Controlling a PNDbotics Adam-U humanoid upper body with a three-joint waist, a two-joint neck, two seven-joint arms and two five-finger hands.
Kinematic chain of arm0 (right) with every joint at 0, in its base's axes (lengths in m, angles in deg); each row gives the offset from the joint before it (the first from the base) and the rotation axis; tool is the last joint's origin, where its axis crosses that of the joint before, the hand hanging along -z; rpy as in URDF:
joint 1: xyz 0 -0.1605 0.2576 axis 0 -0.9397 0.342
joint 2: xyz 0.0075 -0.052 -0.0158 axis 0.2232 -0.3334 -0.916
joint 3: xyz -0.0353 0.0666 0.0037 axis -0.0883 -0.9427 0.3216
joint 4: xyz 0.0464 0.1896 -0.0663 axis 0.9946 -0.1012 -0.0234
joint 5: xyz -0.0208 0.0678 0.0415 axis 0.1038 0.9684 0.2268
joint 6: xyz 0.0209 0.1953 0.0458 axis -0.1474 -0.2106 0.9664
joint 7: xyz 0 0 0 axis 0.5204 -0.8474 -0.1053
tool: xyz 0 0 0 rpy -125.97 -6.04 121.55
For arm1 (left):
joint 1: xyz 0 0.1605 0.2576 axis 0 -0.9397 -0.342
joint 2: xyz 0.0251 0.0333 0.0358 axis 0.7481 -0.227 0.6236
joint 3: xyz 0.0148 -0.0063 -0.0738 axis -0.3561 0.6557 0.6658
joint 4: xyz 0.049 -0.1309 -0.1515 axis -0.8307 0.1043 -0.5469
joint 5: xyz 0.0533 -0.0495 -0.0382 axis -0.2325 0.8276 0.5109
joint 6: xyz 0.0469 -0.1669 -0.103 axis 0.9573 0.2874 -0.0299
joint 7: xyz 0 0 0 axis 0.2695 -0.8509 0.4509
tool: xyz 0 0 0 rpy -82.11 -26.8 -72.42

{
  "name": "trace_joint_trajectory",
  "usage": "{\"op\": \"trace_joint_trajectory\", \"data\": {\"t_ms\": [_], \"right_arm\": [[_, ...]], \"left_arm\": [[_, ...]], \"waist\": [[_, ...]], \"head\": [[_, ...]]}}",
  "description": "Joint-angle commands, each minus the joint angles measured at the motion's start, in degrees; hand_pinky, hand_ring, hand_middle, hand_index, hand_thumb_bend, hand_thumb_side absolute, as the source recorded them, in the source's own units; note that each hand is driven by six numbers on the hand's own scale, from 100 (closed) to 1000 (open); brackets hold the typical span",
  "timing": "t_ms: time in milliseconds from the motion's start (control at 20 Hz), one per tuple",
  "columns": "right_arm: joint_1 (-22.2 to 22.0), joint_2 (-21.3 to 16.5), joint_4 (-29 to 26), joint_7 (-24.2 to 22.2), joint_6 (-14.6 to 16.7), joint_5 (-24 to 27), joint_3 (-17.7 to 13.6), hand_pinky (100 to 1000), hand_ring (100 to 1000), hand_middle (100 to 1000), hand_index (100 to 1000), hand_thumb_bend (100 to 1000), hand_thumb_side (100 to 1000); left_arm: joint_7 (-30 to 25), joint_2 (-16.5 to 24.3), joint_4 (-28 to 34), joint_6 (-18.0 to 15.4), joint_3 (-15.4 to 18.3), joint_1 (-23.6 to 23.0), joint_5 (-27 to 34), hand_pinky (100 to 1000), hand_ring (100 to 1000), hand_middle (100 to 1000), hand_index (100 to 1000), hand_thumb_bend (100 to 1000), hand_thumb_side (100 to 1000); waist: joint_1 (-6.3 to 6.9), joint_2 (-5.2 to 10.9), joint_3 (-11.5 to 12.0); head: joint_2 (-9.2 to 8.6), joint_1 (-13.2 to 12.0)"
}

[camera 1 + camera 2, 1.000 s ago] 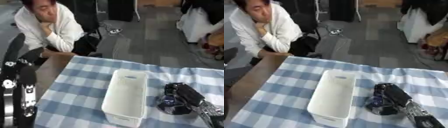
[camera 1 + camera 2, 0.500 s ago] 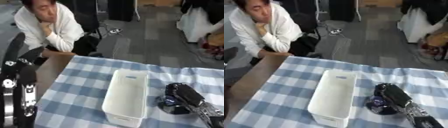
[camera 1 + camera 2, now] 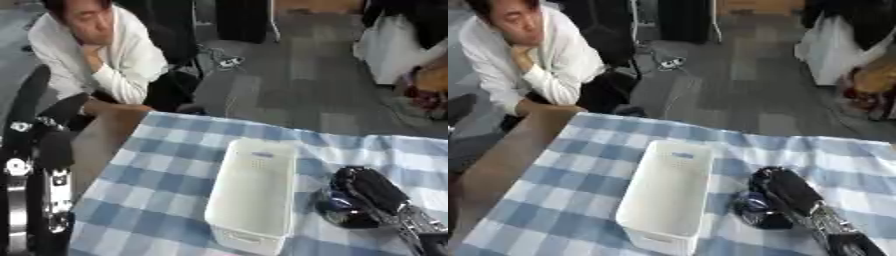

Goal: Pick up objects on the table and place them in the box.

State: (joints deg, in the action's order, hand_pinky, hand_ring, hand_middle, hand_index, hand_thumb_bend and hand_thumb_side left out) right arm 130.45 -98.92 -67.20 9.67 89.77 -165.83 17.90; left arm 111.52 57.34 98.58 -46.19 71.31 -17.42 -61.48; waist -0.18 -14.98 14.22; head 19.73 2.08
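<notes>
Left eye view
Box: white box lying lengthwise on the blue-checked tablecloth, open side up.
Right hand: right hand lying just right of the box, fingers curling down over a dark rounded object and clutching it against the cloth.
Object: sitting on the cloth under the palm, just beside the box's right wall, outside it.
Left hand: left hand standing at the view's left edge, fingers pointing up and straight, holding nothing.
Change: right hand staying nearly in place, fingers closed further than one second ago; box lying in the same spot.

Right eye view
Box: showing its inside, nothing visible in it.
Right hand: coming in from the lower right corner, wrapping over the dark object, bluish gleam showing at the object's left edge.
Table: bare brown table edge showing left of the cloth.
Left hand: hardly showing here, only a dark shape at the left edge.
Change: hand and object staying nearly where half a second ago, object not lifting off the cloth.
</notes>
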Motion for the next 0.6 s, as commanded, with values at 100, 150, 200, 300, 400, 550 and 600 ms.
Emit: {"op": "trace_joint_trajectory", "data": {"t_ms": [100,150,200,300,400,550,600], "right_arm": [[-0.7,-0.9,0.5,6.9,5.5,-0.8,0.1,100,100,100,279,112,881],[-0.8,-0.9,0.5,7.2,5.2,-0.8,0.1,100,100,100,261,100,921],[-0.8,-0.9,0.5,7.5,5.0,-0.8,0.1,100,100,100,273,101,893],[-1.0,-0.9,0.5,8.4,4.5,-0.4,-0.1,100,100,100,193,100,997],[-1.2,-0.9,0.4,9.5,4.3,0.3,-0.1,100,100,100,185,100,994],[-1.5,-0.9,0.5,10.4,5.4,1.3,0.2,100,100,100,138,100,992],[-1.6,-0.9,0.6,10.5,6.0,1.7,0.2,100,100,100,133,100,996]], "left_arm": [[0.0,0.5,0.9,-0.1,0.2,0.9,-0.1,872,770,989,992,100,880],[0.1,0.5,0.9,-0.1,0.2,0.9,-0.1,872,770,989,992,100,880],[0.1,0.5,0.9,-0.1,0.2,0.9,-0.1,872,770,989,992,100,880],[0.1,0.5,0.9,-0.1,0.2,0.9,-0.1,872,770,989,992,100,880],[0.1,0.5,0.9,-0.1,0.2,0.9,-0.1,872,770,989,992,100,880],[0.1,0.5,0.9,-0.1,0.2,0.9,-0.1,872,770,989,992,100,880],[0.1,0.5,0.9,-0.1,0.2,0.9,-0.1,872,770,989,991,100,880]], "waist": [[0.22,0.56,-0.1],[0.23,0.56,-0.1],[0.24,0.57,-0.1],[0.28,0.58,-0.1],[0.3,0.59,-0.2],[0.3,0.61,-0.2],[0.3,0.61,-0.2]], "head": [[-0.79,0.0],[-0.8,0.0],[-0.8,0.0],[-0.82,0.0],[-0.86,0.0],[-0.87,0.0],[-0.86,0.0]]}}
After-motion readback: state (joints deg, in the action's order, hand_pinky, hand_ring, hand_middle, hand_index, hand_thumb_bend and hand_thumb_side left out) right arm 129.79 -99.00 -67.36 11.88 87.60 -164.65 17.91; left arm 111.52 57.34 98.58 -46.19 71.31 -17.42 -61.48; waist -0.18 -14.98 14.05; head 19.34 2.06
